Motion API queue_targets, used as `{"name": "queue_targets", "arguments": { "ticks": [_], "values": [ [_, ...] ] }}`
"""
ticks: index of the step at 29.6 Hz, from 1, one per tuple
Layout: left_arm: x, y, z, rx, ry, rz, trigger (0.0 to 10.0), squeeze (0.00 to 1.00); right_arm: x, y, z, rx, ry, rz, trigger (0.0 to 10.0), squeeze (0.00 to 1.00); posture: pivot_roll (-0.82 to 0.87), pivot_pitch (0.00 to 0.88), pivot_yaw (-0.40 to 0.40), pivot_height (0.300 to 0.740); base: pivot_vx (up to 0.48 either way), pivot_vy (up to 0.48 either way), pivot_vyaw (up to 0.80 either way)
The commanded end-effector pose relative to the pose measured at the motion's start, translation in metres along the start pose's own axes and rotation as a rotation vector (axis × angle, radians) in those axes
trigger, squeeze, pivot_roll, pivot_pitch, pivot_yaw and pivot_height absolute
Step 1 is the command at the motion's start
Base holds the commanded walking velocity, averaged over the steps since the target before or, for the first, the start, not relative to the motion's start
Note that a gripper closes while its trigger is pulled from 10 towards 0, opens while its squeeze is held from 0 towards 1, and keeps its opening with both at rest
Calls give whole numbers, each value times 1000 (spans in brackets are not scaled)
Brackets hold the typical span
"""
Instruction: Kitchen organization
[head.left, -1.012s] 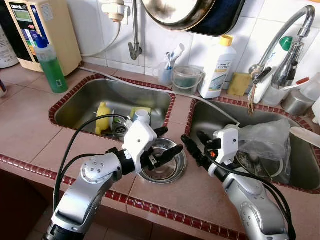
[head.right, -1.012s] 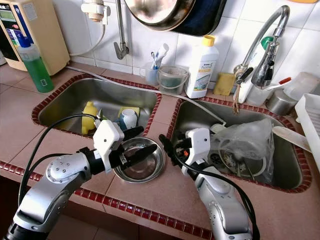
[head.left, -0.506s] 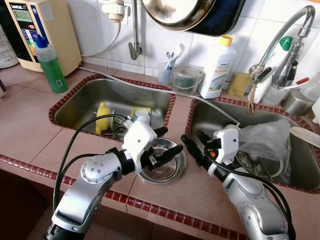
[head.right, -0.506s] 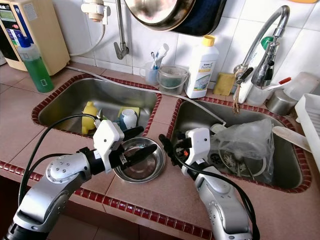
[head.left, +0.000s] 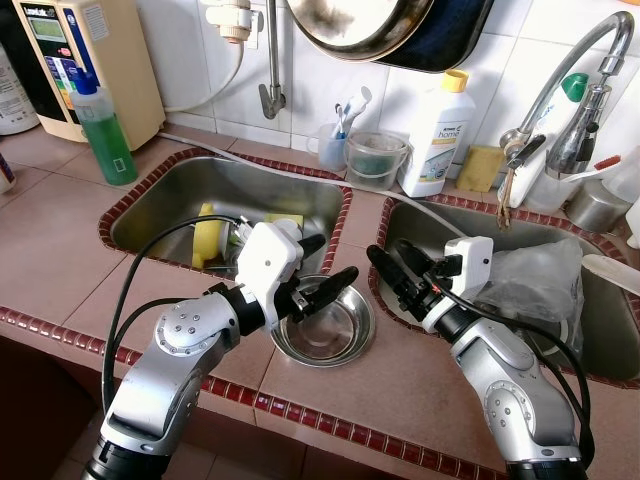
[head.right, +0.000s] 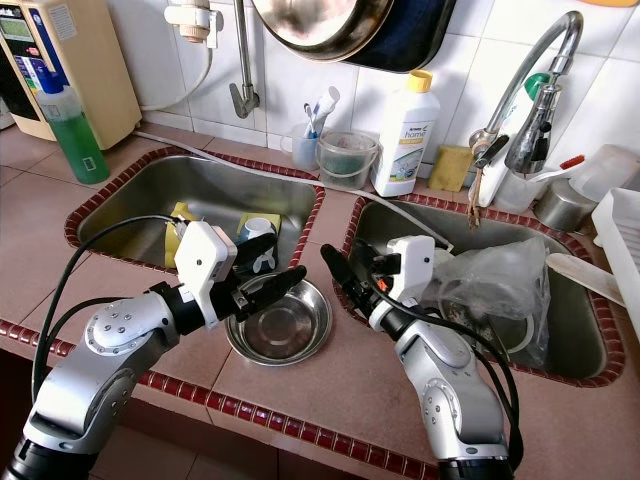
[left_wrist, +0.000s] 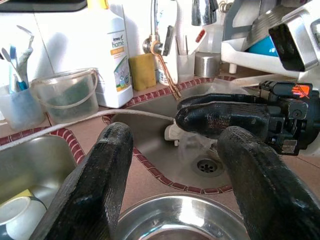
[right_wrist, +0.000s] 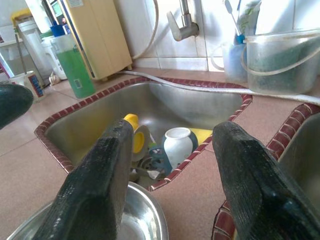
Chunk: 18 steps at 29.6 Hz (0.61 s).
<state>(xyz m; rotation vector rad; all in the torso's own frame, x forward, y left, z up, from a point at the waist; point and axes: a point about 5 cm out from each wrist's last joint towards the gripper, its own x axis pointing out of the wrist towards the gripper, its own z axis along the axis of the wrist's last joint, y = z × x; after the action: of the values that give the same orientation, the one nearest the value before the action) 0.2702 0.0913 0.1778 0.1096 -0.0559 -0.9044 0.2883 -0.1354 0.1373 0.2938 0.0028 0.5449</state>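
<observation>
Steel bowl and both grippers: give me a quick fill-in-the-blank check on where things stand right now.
1. The steel bowl sits on the counter between the two ____.
2. The left gripper hovers over the bowl with its fingers ____.
3. The green bottle stands beside the ____ sink.
4. The crumpled plastic bag lies in the ____ sink.

Missing words: sinks; open; left; right
</observation>
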Motion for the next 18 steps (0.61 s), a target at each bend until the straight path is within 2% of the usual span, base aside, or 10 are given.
{"name": "queue_targets", "arguments": {
  "ticks": [1, 4, 6, 18],
  "values": [
    [1, 1, 1, 1, 5, -4, 10000, 0, 1, -4, 0, 8, 13, -14, 10000, 0, 55, 0, -39, 740, 0, 0, 0],
    [-6, 1, -15, -2, 54, -11, 10000, 0, 2, -8, -10, 0, 73, -32, 10000, 0, 54, 0, -39, 740, 0, 0, 0],
    [-7, 0, -18, -10, 69, -15, 10000, 0, 3, -10, -15, -2, 89, -35, 10000, 0, 55, 0, -39, 740, 0, 0, 0],
    [-10, -5, -10, -20, 52, -65, 10000, 0, 13, -11, -25, 15, 165, 34, 10000, 0, 67, 0, -46, 740, 0, 0, 0]
  ]
}}
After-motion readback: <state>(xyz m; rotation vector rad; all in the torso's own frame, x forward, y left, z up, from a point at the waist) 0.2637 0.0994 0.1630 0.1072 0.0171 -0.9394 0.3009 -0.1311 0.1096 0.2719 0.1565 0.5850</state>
